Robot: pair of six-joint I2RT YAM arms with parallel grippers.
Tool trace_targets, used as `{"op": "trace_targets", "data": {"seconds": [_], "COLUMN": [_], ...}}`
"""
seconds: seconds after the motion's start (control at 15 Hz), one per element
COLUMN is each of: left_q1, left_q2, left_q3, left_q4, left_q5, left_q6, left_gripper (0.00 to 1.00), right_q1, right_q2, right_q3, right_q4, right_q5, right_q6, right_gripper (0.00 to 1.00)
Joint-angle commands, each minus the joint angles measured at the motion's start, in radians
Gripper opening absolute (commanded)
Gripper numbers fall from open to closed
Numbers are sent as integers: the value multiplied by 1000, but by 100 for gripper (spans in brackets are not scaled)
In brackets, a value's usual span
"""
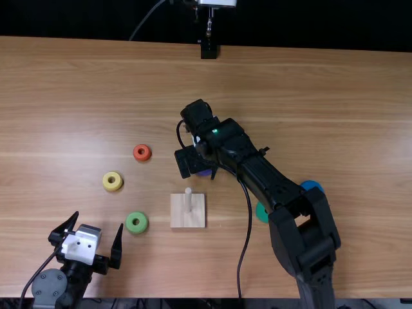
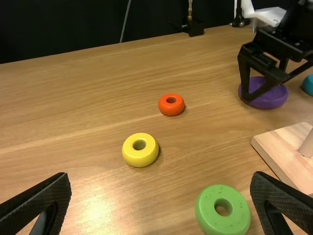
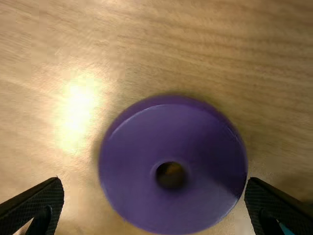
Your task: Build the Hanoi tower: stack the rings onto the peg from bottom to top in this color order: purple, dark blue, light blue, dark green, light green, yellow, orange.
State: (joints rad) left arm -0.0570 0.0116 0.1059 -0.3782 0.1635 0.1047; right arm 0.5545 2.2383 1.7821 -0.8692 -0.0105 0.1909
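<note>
See the right gripper with a wide opening between its two fingers, and without visible grip on anything. Find the purple ring just below, flat on the table, in the space between these fingers, a little nearer to one of them than to the other. Impossible to tell about contact. Near the right gripper, towards the near edge, notice the wooden base with its upright peg. At the left gripper, also a wide opening, with nothing held.

From its looks, expect a hard and stiff ring, probably of painted wood, and rather light. Expect no bending under pressure, nor much risk of breaking. Be careful, however, with the smooth and rounded side, likely to slip from a pinch too high. Better to take hold low on the outer rim, at the widest part, with one finger on each side and the central hole in the middle between them. Before closing, perhaps centre the right gripper better over the ring, so as not to push it sideways. Then press firmly and evenly, keep the ring level, and leave the underside of the hole free for the peg.
</note>
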Motion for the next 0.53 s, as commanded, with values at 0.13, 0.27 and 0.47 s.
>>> {"op": "trace_targets", "data": {"seconds": [0.13,0.27,0.47], "left_q1": [6,6,6], "left_q2": [-12,-12,-12], "left_q3": [-106,-106,-106], "left_q4": [-76,-76,-76], "left_q5": [10,10,10], "left_q6": [15,15,15], "left_gripper": [100,100,100], "right_q1": [1,2,1], "right_q2": [38,52,64], "right_q3": [69,68,51], "right_q4": [1,-3,-3], "right_q5": [33,33,33], "right_q6": [6,8,2], "right_gripper": [100,100,100]}}
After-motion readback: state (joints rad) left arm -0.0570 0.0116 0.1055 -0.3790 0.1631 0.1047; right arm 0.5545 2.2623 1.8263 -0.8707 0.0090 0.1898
